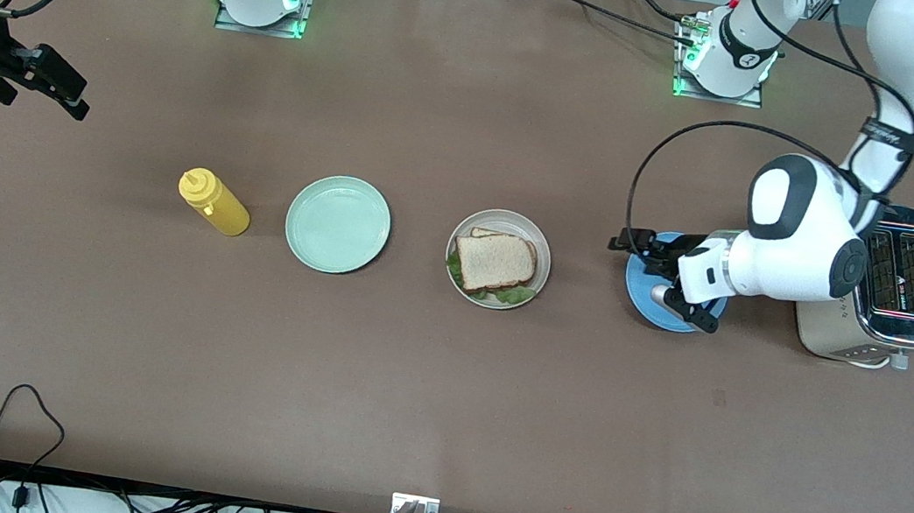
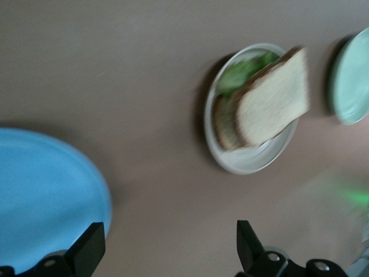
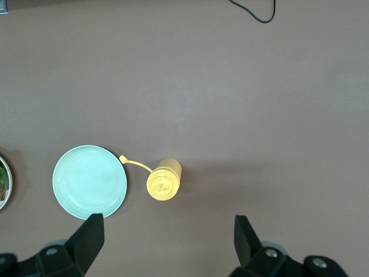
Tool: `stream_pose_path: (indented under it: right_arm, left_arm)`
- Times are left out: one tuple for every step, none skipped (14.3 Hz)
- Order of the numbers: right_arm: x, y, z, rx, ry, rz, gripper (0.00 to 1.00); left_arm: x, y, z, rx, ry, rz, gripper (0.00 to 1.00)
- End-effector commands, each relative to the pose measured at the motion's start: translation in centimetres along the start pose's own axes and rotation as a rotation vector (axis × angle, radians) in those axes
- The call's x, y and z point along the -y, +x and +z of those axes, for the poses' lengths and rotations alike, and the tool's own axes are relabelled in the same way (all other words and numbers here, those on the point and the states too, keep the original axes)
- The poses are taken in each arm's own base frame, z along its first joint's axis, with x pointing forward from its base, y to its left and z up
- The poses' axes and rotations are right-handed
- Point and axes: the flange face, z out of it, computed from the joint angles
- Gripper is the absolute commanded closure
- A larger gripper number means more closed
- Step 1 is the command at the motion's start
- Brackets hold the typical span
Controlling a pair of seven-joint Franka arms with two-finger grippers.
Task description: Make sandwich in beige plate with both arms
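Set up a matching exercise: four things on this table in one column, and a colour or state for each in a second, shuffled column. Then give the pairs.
1. sandwich
2. squeeze bottle
3. left gripper
4. toaster

A. open, over the blue plate
B. yellow, beside the mint-green plate
C. silver, at the left arm's end of the table
D. on the beige plate

Pairs: 1-D, 2-B, 3-A, 4-C
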Motion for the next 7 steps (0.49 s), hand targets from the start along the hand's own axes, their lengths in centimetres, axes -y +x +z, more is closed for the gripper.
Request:
stream_pose_path:
  right_arm:
    - [0.0, -0.4, -0.8, -0.015, -0.007, 0.004, 0.0]
    - [0.0, -0.4, -0.8, -0.015, -0.005, 0.004, 0.0]
    - [0.0, -0.4, -0.8, -0.015, -0.005, 0.004, 0.0]
    - [0.0, -0.4, -0.8, -0.015, -0.007, 0.004, 0.0]
    - [0.0, -0.3, -0.7, -0.014, -0.007, 0.004, 0.0]
    - [0.0, -0.4, -0.8, -0.015, -0.007, 0.002, 0.0]
    - [0.0, -0.4, -0.7, -0.014, -0.007, 0.002, 0.0]
  left_arm:
    - [0.6, -0.5, -5.1, 0.116, 0.198, 0.007, 0.0]
    - [0.1, -0.7, -7.0, 0.156, 0.247, -0.007, 0.0]
    - [-0.4, -0.8, -8.7, 0.187, 0.285, -0.027, 0.0]
    - [-0.7, -1.0, -10.3, 0.208, 0.315, -0.045, 0.0]
    - [-0.9, -1.2, -11.8, 0.22, 0.342, -0.06, 0.0]
    - [-1.2, -1.4, -13.9, 0.219, 0.363, -0.074, 0.0]
    - [-1.8, -1.5, -16.4, 0.209, 0.385, -0.083, 0.0]
